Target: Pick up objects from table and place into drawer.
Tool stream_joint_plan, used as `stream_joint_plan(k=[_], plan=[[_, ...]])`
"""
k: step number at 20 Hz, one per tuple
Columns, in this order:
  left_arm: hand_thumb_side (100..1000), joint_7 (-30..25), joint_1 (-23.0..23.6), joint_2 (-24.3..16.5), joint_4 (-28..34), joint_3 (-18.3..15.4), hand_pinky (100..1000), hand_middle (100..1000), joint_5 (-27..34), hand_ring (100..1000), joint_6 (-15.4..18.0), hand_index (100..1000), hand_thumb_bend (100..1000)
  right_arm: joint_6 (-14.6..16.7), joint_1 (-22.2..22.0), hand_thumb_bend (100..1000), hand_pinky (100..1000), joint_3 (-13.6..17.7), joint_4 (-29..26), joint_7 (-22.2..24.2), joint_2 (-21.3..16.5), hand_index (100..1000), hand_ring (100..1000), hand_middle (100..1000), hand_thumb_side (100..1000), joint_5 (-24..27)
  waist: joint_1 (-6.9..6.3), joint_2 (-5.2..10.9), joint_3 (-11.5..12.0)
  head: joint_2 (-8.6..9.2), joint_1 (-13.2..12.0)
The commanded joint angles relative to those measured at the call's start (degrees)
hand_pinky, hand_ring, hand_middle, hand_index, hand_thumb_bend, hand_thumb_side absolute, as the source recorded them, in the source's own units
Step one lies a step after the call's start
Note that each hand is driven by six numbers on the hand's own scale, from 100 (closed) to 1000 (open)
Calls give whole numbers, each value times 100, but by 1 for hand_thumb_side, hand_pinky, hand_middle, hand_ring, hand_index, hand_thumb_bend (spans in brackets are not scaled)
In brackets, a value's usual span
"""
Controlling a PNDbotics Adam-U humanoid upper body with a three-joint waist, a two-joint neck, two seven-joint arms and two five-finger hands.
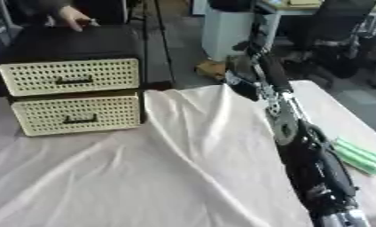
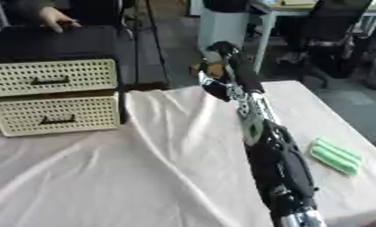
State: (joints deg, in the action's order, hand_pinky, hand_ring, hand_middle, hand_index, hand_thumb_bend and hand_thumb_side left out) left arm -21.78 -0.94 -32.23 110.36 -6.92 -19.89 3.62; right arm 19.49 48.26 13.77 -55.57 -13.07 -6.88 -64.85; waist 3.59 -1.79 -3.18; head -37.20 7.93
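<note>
Green object [image 2: 335, 156]: flat, ribbed-looking, lies on the white cloth [image 1: 183, 168] near the table's right edge, just right of the right arm [image 2: 272, 155], untouched. Drawer unit [image 1: 71, 84]: far left on the table, two cream perforated fronts stacked, both closed, dark handles, black top. Right arm runs from bottom right up past the table's far edge; right hand [image 2: 221, 48] sits out beyond it, over the floor, holding nothing visible, finger state can't tell. A person's hand [image 1: 71, 17] rests on the unit's top. Left hand not visible.
</note>
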Motion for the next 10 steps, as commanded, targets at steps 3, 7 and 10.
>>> stream_joint_plan(k=[3, 7, 10], plan=[[1000, 29, -19, -75, 113, -92, 356, 596, -2, 490, -2, 710, 325, -27, 64, 100, 829, 21, -124, -16, -174, 830, 919, 810, 430, 59, -24, 73, 6, 8, 17], [1000, 19, -11, -59, 121, -92, 357, 597, -14, 491, -9, 710, 323, -29, 61, 100, 829, 20, -119, -21, -174, 830, 918, 809, 430, 59, -19, 68, 10, -7, 17], [1000, 32, -7, -44, 132, -106, 357, 597, -23, 491, -13, 710, 324, -27, 58, 100, 829, 19, -110, -24, -178, 830, 918, 809, 431, 58, -18, 67, 13, 7, -7]])
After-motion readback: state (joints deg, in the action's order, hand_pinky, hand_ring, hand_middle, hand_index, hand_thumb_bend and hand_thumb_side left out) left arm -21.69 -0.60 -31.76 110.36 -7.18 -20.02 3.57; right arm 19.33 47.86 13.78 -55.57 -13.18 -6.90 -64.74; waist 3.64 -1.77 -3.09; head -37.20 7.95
